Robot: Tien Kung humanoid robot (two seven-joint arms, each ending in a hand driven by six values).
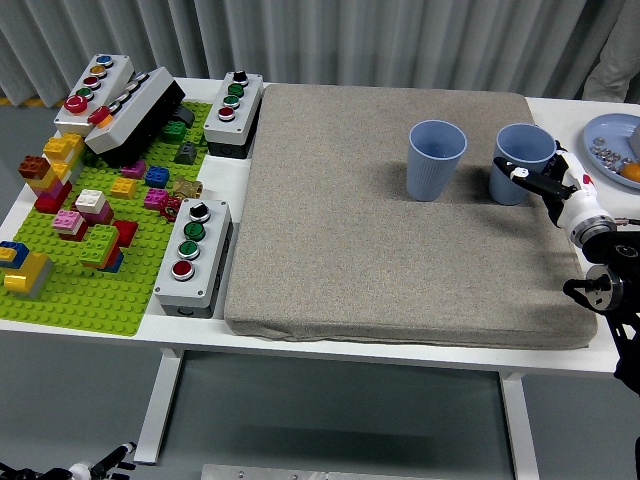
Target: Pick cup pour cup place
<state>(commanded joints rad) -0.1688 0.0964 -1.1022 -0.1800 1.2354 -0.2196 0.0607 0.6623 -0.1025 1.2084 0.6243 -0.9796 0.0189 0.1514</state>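
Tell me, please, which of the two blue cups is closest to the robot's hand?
The right-hand blue plastic cup, near the grey mat's right edge; the right hand is right against it, while the other cup stands apart.

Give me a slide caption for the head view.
Right hand reaching the right blue cup on the grey mat, second blue cup beside it.
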